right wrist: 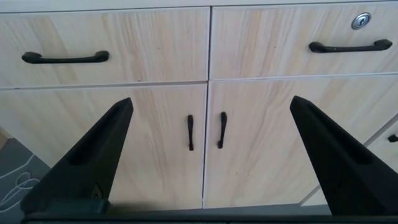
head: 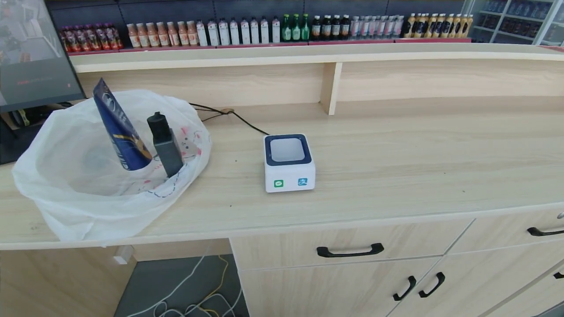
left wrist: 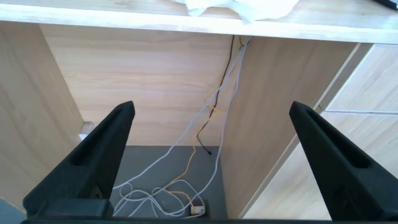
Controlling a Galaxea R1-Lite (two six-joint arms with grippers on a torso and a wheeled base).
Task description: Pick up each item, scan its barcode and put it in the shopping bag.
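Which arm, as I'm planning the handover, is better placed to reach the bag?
Left, probably: the left gripper sits below the bag; the right gripper faces cabinet doors farther along.

On our tabletop [head: 396, 167] the scanner [head: 289, 162] sits near the middle, with the bag [head: 66, 154] well apart at its 9 o'clock. In the bag a pouch [head: 119, 127] leans, and a bottle [head: 166, 147] stands just at its 3 o'clock. A cable [head: 251, 126] runs from the scanner toward 11 o'clock. Drinks [head: 264, 30] line the shelf [head: 264, 44] at 12 o'clock. Drawers [head: 286, 253] lie below the tabletop at 6 o'clock.
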